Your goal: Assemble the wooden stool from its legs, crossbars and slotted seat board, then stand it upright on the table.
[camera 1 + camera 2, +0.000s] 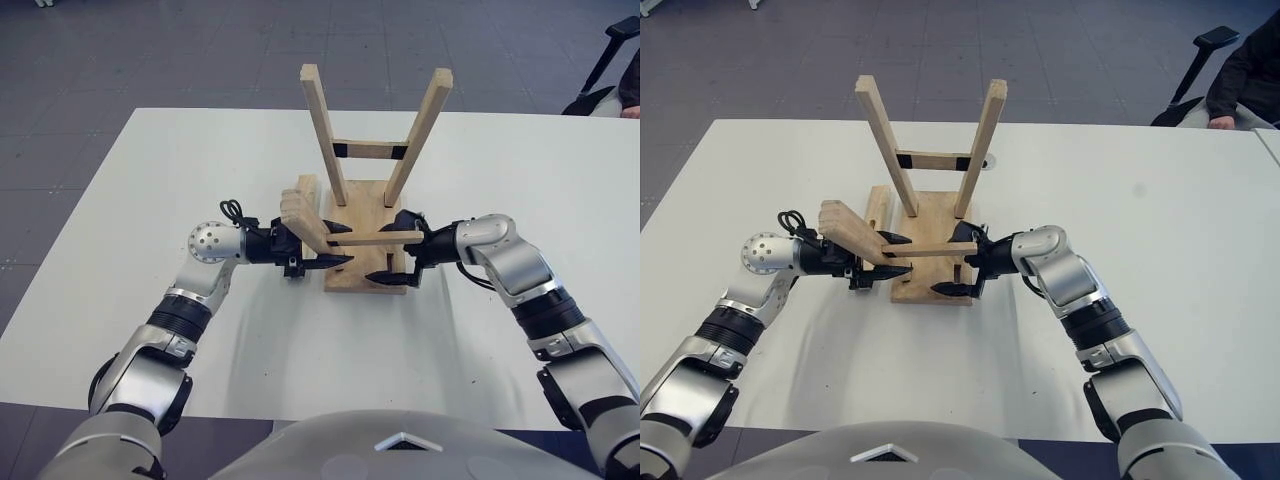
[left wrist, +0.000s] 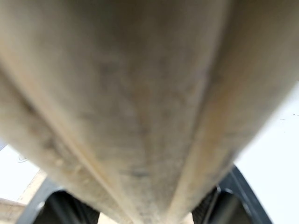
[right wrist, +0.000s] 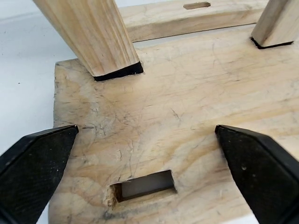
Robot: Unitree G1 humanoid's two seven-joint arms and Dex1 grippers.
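The white worktop (image 1: 150, 200) carries every piece. Both arms reach forward with elbows bent and forearms turned inward, so the two end effectors face each other across the near end of the seat board (image 1: 365, 205), which lies flat at the middle of the worktop.

The left end effector (image 1: 345, 247) is closed around one tilted leg (image 1: 300, 215), whose thick end points up and to the left. The right end effector (image 3: 146, 129) is spread wide with nothing in it, its fingers poised over the board either side of an empty slot (image 3: 145, 185).

There are four legs. Two stand in the board's far slots, the left one (image 1: 325, 130) and the right one (image 1: 420, 130), and they lean away from each other. One is gripped, and one lies flat (image 1: 877, 205) just beside the board's left edge.

There are two crossbars. One (image 1: 370, 150) joins the standing legs, and a thinner one (image 1: 375, 238) runs from the gripped leg across to the right end effector.
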